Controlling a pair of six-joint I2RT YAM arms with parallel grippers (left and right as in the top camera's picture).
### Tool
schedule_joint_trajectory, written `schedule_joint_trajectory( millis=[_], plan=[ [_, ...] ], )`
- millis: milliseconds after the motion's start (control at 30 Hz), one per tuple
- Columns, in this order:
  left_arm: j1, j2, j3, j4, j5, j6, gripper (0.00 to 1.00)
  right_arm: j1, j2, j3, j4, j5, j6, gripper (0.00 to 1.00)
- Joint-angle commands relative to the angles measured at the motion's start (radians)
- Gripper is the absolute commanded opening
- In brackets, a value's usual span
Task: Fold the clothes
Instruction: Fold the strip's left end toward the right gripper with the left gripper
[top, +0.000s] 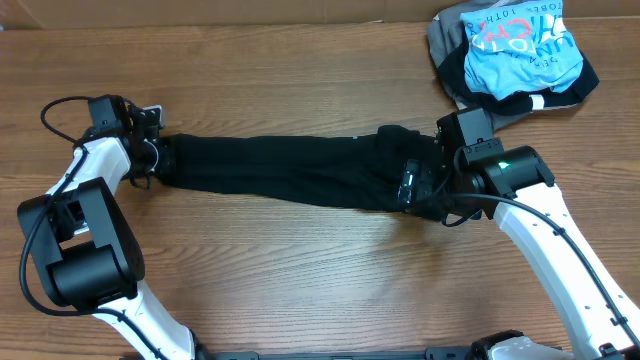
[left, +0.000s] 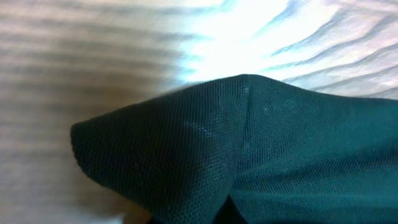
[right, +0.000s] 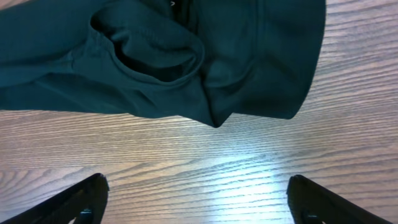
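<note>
From above, I see the black garment lying in a long band across the middle of the wooden surface. The left jaws sit at its 9 o'clock end, and that end runs right into them. The right jaws hang over its 3 o'clock end. Up at 1 o'clock a light-blue shirt lies bundled with a grey garment, well apart from the black one.

In my left wrist view the black garment fills the bottom and the 3 o'clock side, very close up, with a folded corner pointing to 9 o'clock. The left jaws are closed tight on this end. The surface behind looks blurry.

In my right wrist view the black garment lies bunched at 12 o'clock. The two fingers of the right jaws stand far apart, at 7 and 5 o'clock. Only bare surface shows between them. They hold nothing, and the cloth is not touching them.
</note>
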Motion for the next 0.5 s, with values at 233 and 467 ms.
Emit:
schedule_joint_trajectory(
  millis=[233, 467],
  plan=[
    [0.053, -0.114, 0.237, -0.3, -0.146, 0.022, 0.04, -0.003, -0.023, 0.002, 0.027, -0.011, -0.001, 0.94],
    [-0.098, -0.133, 0.319, -0.429, -0.142, 0.035, 0.04, -0.003, -0.023, 0.002, 0.017, -0.011, -0.001, 0.95]
  ],
)
